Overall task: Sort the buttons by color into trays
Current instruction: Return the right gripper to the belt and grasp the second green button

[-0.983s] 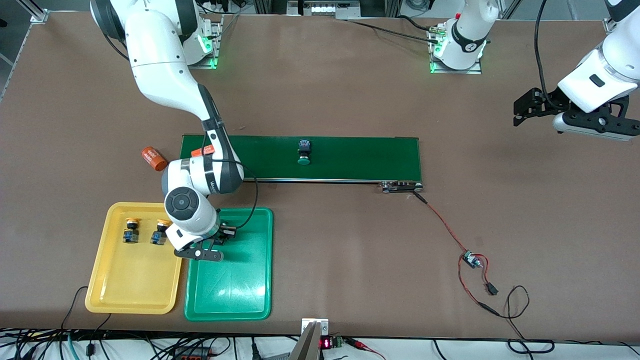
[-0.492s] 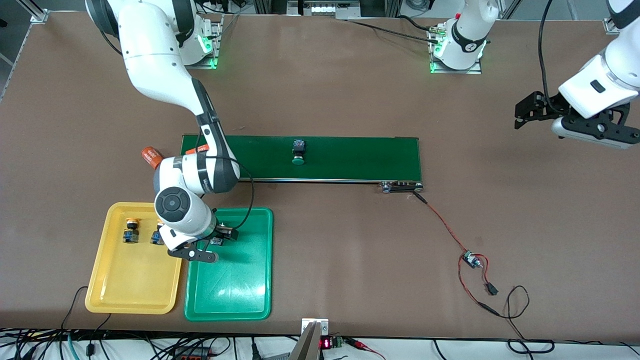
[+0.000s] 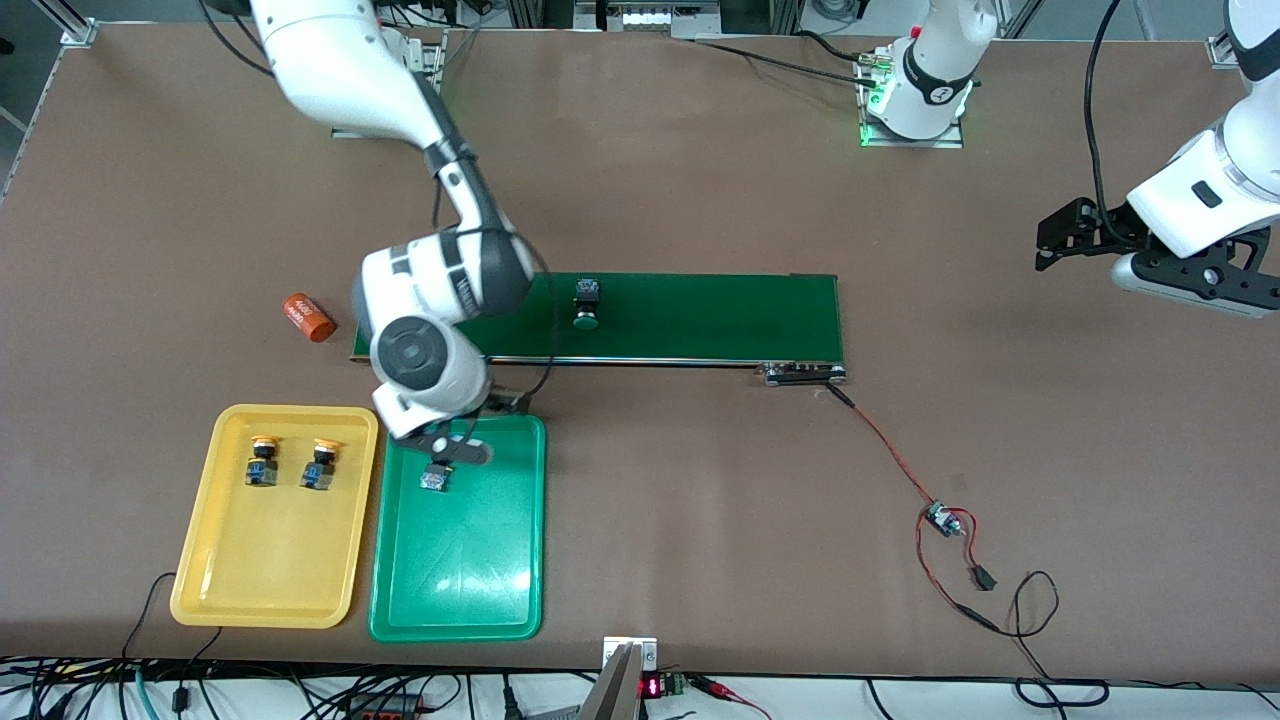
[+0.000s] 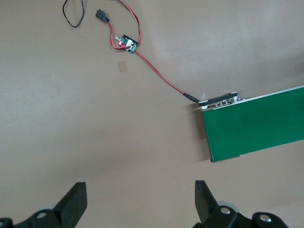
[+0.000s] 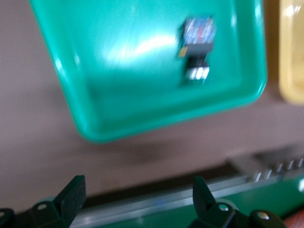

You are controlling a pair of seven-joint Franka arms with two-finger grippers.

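The green tray [image 3: 500, 590] holds one button [image 3: 433, 479], which also shows in the right wrist view [image 5: 195, 47]. My right gripper [image 3: 478, 425] is open and empty, up over the strip between the green tray's edge [image 5: 142, 118] and the conveyor belt. A green-capped button [image 3: 587, 303] lies on the belt. The yellow tray [image 3: 260, 570] holds two yellow-capped buttons [image 3: 262, 460] [image 3: 319, 463]. My left gripper [image 3: 1060, 240] waits open and empty over bare table at the left arm's end, its fingers [image 4: 76, 202] wide apart.
The long dark-green conveyor belt [image 3: 700, 315] crosses the table's middle; its end shows in the left wrist view [image 4: 256, 123]. An orange cylinder [image 3: 307, 317] lies beside the belt at the right arm's end. A red wire with a small circuit board [image 3: 940, 518] lies nearer the front camera.
My right gripper let go of the button in the green tray, rose and moved toward the belt. The green-capped button rode along the belt toward the right arm's end. The left gripper drifted slightly.
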